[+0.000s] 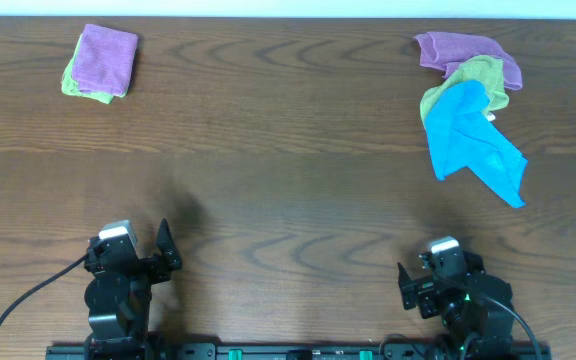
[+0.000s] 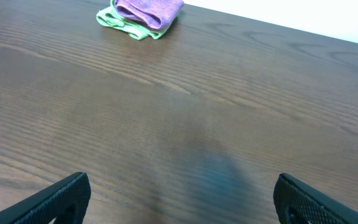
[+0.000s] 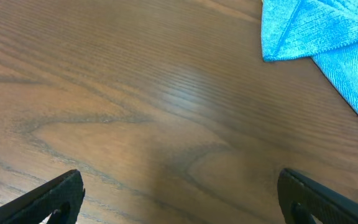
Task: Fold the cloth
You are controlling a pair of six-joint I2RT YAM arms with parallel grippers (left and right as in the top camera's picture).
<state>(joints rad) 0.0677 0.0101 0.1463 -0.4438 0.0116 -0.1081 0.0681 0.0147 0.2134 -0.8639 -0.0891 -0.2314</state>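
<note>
A crumpled blue cloth (image 1: 473, 140) lies unfolded at the right of the table, on top of a loose green cloth (image 1: 473, 75) and a loose purple cloth (image 1: 458, 48). The blue cloth also shows at the top right of the right wrist view (image 3: 328, 31). A folded purple cloth (image 1: 105, 58) sits on a folded green cloth (image 1: 80, 90) at the far left, and both show in the left wrist view (image 2: 148, 9). My left gripper (image 2: 179, 202) is open and empty near the front edge. My right gripper (image 3: 179, 199) is open and empty near the front edge.
The dark wooden table (image 1: 288, 190) fills the view. Both arm bases stand at the front edge, with a black cable (image 1: 13, 305) trailing from the left arm.
</note>
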